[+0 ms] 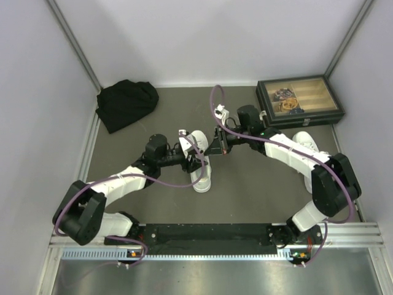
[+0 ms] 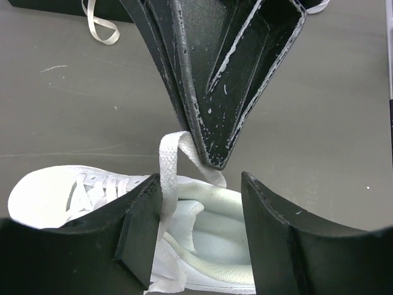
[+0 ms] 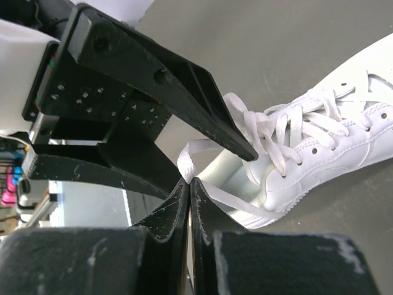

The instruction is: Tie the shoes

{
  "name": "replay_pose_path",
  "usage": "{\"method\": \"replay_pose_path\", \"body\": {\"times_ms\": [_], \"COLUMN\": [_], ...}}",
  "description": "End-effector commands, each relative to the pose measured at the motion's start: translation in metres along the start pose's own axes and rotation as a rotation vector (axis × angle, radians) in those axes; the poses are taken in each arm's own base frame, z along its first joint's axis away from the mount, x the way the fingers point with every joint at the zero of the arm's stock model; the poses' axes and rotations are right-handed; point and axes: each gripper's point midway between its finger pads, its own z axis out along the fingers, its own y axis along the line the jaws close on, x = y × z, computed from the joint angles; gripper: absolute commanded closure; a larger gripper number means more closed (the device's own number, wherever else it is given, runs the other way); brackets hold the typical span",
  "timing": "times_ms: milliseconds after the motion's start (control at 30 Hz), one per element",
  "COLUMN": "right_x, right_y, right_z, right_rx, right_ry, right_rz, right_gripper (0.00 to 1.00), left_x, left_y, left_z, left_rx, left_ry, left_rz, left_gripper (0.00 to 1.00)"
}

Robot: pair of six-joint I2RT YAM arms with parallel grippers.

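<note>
Over grey matting (image 1: pixel 245 184), my right gripper (image 3: pixel 188 182) pinches the flat lace (image 2: pixel 169 152) of the all-white sneaker (image 3: pixel 319 166); my gaping left gripper (image 2: pixel 199 184) may miss it.

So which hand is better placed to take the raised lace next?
Left. The left hand is open with the lace running up between its fingers, so it likely only needs to close. The right hand is shut on the lace higher up.

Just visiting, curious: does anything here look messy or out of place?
Mostly the shoes: only one white sneaker sits between the arms, its lace undone and pinched in the right arm's jaws. The second sneaker lies off to the right, partly hidden by that arm. A black cloth is crumpled in the far-left corner.
</note>
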Motion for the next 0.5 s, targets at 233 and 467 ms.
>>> {"method": "replay_pose_path", "body": {"times_ms": [233, 467], "right_x": [-0.014, -0.011], "right_y": [0.009, 0.013], "right_z": [0.016, 0.015], "right_rx": [-0.052, -0.068], "right_ry": [-0.046, -0.035], "right_rz": [0.056, 0.065], "right_gripper": [1.00, 1.00], "left_x": [-0.015, -0.015], "left_y": [0.012, 0.012], "left_z": [0.008, 0.008], "left_rx": [-0.042, -0.047], "left_ry": [-0.044, -0.044], "left_rz": [-0.038, -0.028], "left_gripper": [0.42, 0.76]}}
